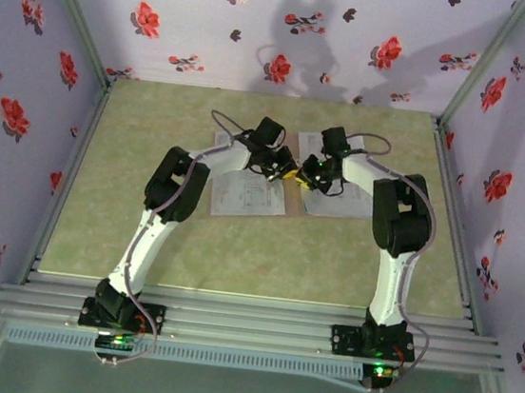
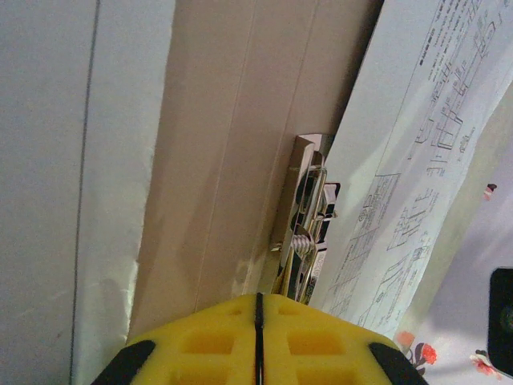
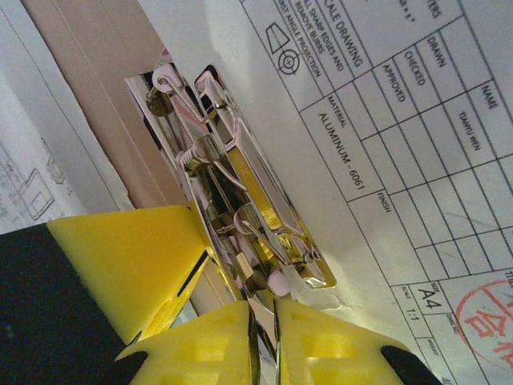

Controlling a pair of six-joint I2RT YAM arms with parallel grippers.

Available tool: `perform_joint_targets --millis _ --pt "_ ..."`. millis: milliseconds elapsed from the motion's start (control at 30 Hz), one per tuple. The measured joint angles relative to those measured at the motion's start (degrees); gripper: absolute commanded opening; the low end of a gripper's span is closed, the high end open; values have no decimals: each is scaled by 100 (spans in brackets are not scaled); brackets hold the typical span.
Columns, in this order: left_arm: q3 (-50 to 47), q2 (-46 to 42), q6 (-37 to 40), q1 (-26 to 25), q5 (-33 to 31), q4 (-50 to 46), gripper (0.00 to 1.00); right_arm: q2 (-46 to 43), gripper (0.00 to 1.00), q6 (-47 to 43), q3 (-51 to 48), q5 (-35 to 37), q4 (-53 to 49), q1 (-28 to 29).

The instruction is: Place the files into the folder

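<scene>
Left jaws: we are seeing the left gripper (image 2: 258, 325) with its yellow pads pressed flat together, only a dark seam between them.
Right jaws: we are finding the right gripper (image 3: 263, 337) narrowed to a slit. The lever end of the metal clip (image 3: 232, 192) is running into that slit, but we cannot tell whether it is being pinched.
Folder: the tan folder (image 2: 216, 144) is lying flat on the counter (image 1: 124, 228), mid-counter under both grippers. Its edges are running off both wrist views, and from above the white sheets are covering most of it.
Files: white printed sheets (image 3: 385, 120) are lying on either side of the clip, over the folder. We cannot tell whether any edge is sitting under the clip's bar.
Yellow block: a yellow block (image 3: 128, 257) with a black back is crowding the left of the right wrist view, and it belongs to the left gripper.
From above: the two grippers are meeting nose to nose, too small and blurred for reading the jaws.
</scene>
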Motion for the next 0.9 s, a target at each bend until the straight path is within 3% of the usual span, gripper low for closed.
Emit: perform_joint_targets --millis 433,900 --pt "0 50 0 -11 -22 -24 8 254 18 -560 789 1322 -1110 391" --pt "11 57 -7 -26 -22 0 8 378 8 -610 855 1547 -1248 437"
